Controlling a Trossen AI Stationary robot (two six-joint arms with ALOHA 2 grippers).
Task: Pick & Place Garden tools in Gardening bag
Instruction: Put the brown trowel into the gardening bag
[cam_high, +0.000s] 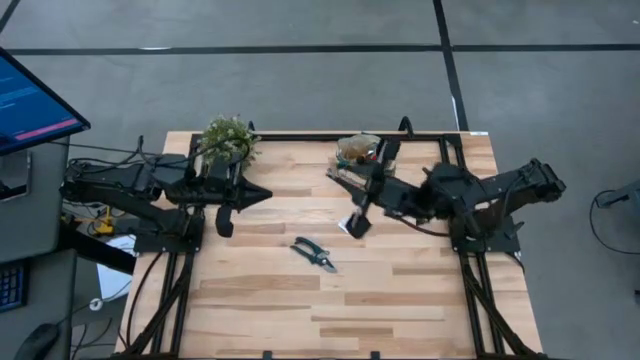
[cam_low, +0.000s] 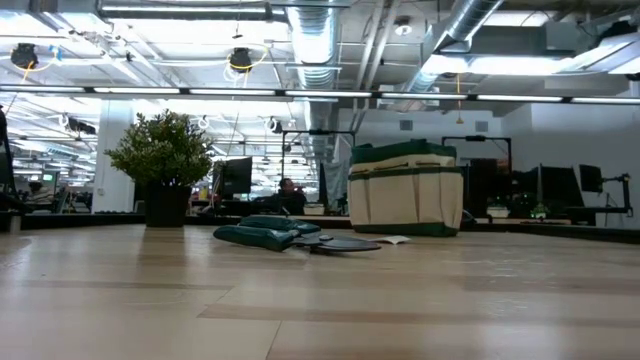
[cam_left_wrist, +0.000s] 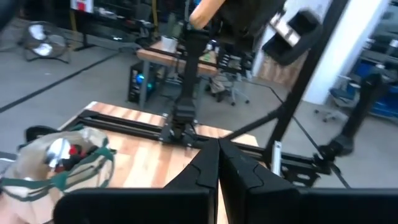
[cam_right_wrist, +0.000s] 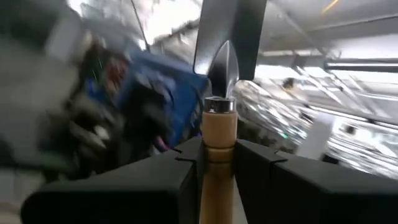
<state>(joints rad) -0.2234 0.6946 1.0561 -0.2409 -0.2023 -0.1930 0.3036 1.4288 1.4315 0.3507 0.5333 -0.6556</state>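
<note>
My right gripper is shut on a wooden-handled tool with a narrow silver blade. It is held high over the table beside the tan gardening bag and points upward. The bag stands at the far middle and holds a silver tool and a red item. The dark-handled pruning shears lie flat on the table's middle, also showing in the low view. My left gripper is shut and empty, left of the bag. My right gripper pinches the tool's wooden handle between its two fingers, just below the metal collar. The handle runs across the fingers, and the blade sticks out past the fingertips, pointing up. The tool is lifted clear of the table.
A bushy potted plant stands at the far left, by my left arm. A small white packet lies on the table in front of the bag. Bare wood stretches across the near half.
</note>
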